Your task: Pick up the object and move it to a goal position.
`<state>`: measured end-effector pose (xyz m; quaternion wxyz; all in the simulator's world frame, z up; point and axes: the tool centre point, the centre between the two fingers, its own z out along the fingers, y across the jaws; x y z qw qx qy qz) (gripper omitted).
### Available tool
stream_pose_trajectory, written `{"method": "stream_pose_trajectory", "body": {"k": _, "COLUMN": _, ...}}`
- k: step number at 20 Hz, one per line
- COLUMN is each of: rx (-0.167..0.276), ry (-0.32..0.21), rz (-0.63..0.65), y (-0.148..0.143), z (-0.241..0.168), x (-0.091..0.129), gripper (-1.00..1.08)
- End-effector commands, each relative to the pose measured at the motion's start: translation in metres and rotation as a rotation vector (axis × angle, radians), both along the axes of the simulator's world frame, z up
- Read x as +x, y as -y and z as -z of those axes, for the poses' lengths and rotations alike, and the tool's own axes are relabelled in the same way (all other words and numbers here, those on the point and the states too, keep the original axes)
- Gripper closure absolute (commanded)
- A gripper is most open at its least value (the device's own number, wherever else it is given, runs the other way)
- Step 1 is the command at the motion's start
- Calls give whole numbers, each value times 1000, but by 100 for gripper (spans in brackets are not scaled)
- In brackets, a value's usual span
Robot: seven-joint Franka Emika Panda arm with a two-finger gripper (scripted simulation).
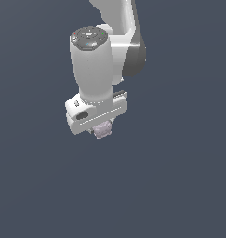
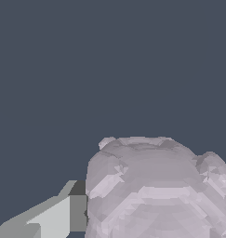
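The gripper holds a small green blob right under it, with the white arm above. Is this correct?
Not quite: the blob is pale pinkish-lilac, not green. The wrist view shows its colour best. The rest holds: it sits right under the gripper, with the white arm above.

We see the arm [image 1: 93, 65] as smooth white plastic-like shell with a soft sheen and a darker grey matt cap, the claw [image 1: 103, 129] equally smooth and pale, while the object [image 2: 156, 190] looks faceted, bumpy and matt, a chalky pinkish-lilac against the flat, featureless dark backdrop [image 1: 179, 186].
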<state>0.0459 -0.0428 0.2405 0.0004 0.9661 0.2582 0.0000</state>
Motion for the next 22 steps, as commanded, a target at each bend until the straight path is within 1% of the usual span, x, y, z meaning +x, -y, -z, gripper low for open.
{"method": "stream_pose_trajectory", "body": {"k": 1, "rx": 0, "ry": -1, "rz": 0, "y": -5, "z": -29, "x": -5, "gripper": 108}}
{"method": "stream_pose_trajectory", "body": {"k": 7, "rx": 1, "ry": 0, "rz": 0, "y": -17, "z": -90, "x": -13, "gripper": 108}}
{"method": "stream_pose_trajectory", "body": {"k": 11, "rx": 1, "ry": 0, "rz": 0, "y": -22, "z": -119, "x": -15, "gripper": 108}}
{"method": "stream_pose_trajectory", "body": {"k": 16, "rx": 1, "ry": 0, "rz": 0, "y": -25, "z": -141, "x": -17, "gripper": 108}}
{"method": "stream_pose_trajectory", "body": {"k": 22, "rx": 1, "ry": 0, "rz": 0, "y": -27, "z": -148, "x": -16, "gripper": 108}}
